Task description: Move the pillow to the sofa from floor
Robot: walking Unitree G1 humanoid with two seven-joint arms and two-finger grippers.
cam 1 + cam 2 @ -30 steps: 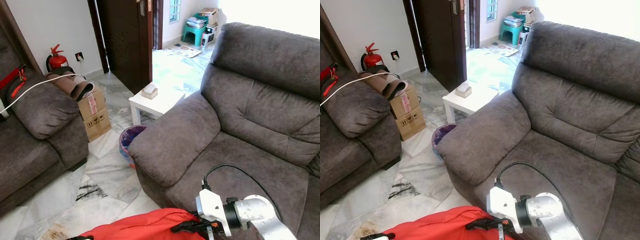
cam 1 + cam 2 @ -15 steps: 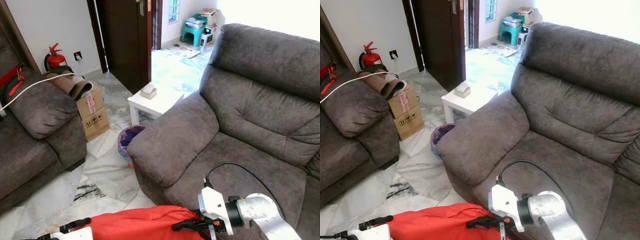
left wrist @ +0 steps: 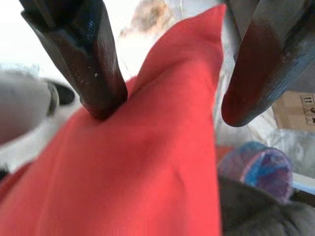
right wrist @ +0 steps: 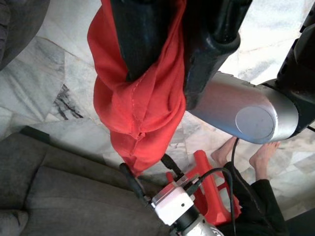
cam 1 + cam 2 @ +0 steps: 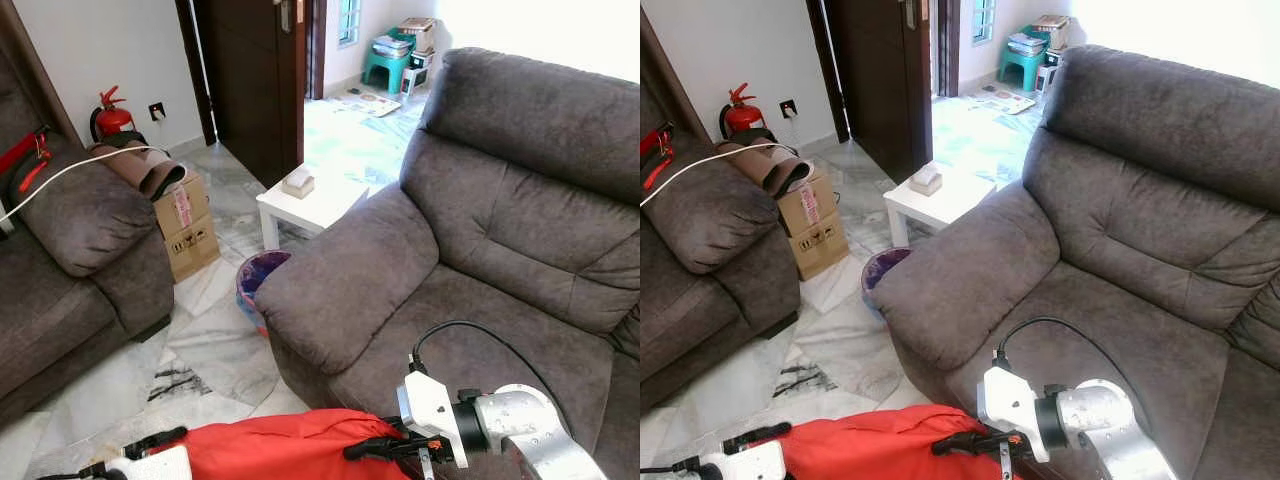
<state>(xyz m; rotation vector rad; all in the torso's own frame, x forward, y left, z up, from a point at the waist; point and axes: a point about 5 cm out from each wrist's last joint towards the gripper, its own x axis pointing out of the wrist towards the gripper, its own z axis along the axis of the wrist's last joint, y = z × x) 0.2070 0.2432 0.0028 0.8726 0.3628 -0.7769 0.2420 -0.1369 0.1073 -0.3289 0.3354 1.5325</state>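
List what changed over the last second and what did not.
The left gripper has come up into the bottom corner of the head views at the left end of the red pillow; a second ago barely a trace of it showed there. The right gripper stays clamped on the pillow's right end, near the front edge of the sofa. The pillow, the white side table and the cardboard box kept their places.

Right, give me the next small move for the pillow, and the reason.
Probably carry the red pillow forward and right, over the sofa seat. The right gripper pinches it at its edge beside the seat front; the left gripper is still open, with fabric between its fingers. It hangs low before the sofa, not on the cushion yet.
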